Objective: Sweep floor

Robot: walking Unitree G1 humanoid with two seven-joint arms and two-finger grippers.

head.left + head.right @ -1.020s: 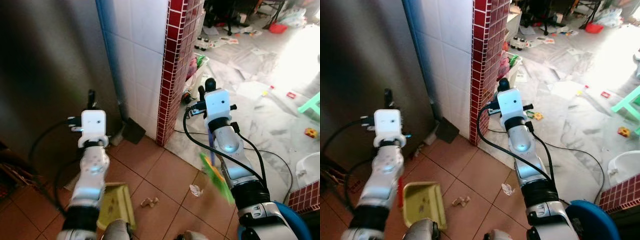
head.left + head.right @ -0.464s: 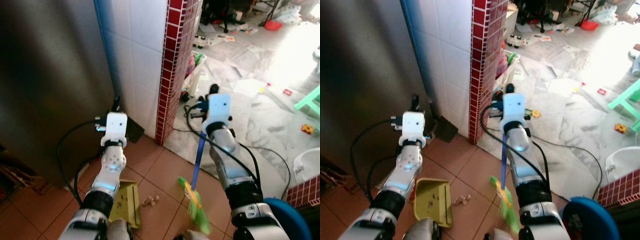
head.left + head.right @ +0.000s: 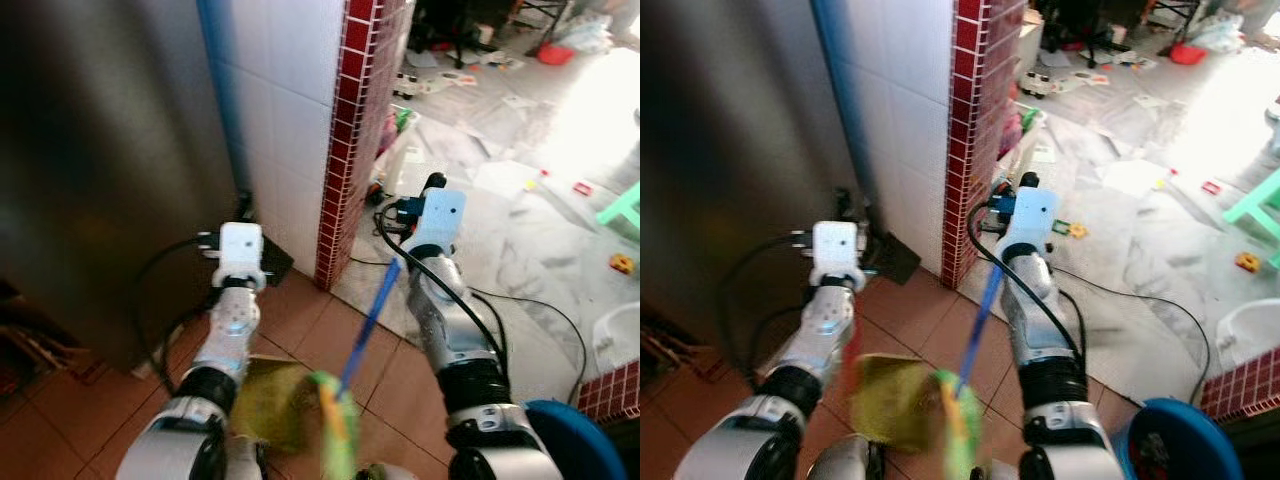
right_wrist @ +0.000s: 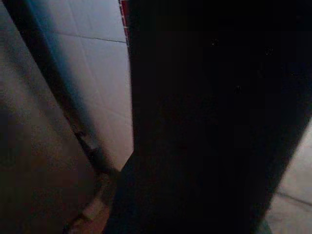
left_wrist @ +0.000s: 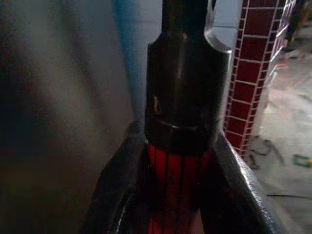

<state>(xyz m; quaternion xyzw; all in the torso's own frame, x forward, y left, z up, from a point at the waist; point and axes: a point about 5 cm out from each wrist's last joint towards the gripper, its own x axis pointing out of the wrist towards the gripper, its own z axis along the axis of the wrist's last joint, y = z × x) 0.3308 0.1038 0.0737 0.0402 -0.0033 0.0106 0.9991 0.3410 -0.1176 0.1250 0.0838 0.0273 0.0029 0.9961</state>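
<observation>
My right gripper (image 3: 432, 184) is shut on the blue handle of a broom (image 3: 368, 320), which slants down to blurred green bristles (image 3: 335, 445) over the brown tile floor. Touching the bristles' left side is a yellow-green dustpan (image 3: 272, 402), also blurred. My left gripper (image 5: 178, 187) is shut on the dustpan's red handle with a black cap (image 5: 181, 97). In the eye views that left wrist (image 3: 241, 250) is near the foot of the white tiled wall. The right wrist view is very dark.
A red-tiled pillar (image 3: 350, 140) stands just ahead, a steel appliance front (image 3: 100, 150) to the left. Black cables trail over the floor. Beyond lies a cluttered marble floor (image 3: 520, 220) with a green stool (image 3: 625, 205). A blue bucket (image 3: 582, 440) is at my right.
The broom head has swung left across the tiles up against the dustpan. The dustpan has shifted right. The paper scraps seen before are now hidden behind broom and pan.
</observation>
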